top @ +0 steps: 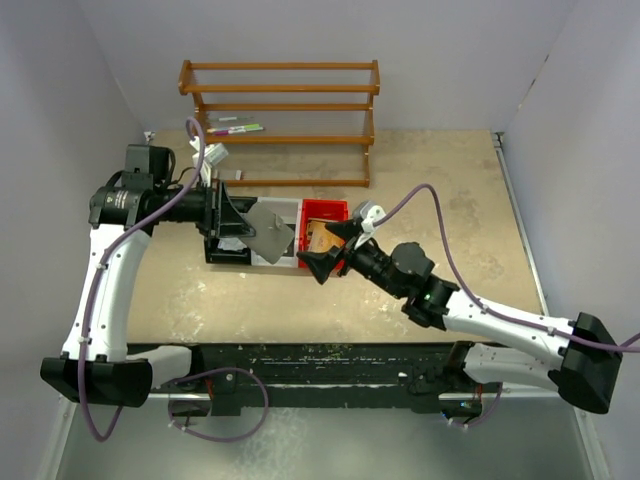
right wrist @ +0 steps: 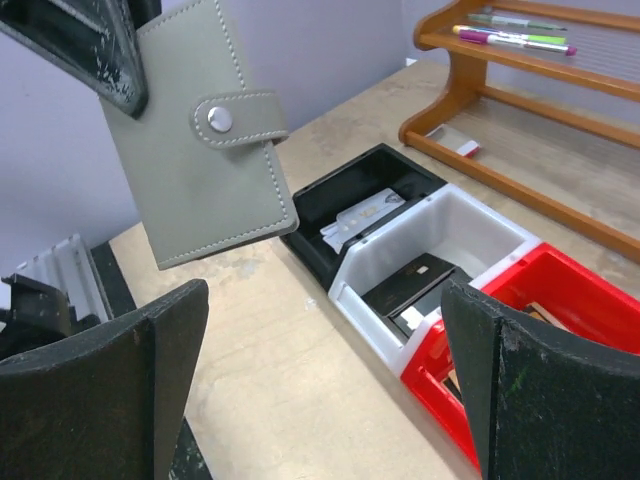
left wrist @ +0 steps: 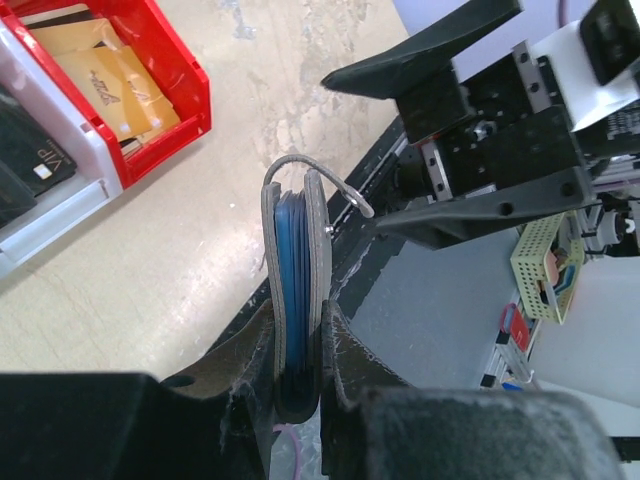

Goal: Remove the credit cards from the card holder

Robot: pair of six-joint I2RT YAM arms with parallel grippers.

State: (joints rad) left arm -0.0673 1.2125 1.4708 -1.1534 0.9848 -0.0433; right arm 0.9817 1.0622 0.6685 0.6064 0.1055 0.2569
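Two arms meet by the bins, with the card holder (right wrist: 215,190) held up in the left one.
Left gripper (left wrist: 297,335) is clenched on one end of the holder, keeping it off the table (top: 300,300) close to the row of bins; the grey flap is unsnapped, and edge-on from the left wrist, blue cards (left wrist: 293,270) show sandwiched between the two grey panels. Right gripper (right wrist: 325,300) is spread wide with nothing in it, hanging just beside the red bin (top: 326,210) and facing the holder. Black bin (right wrist: 330,205) has a pale card in it, white bin (right wrist: 470,225) a dark one, and the red bin holds tan cards. Behind them stands a wooden rack (top: 280,85) with a few markers (top: 237,128) on a shelf.
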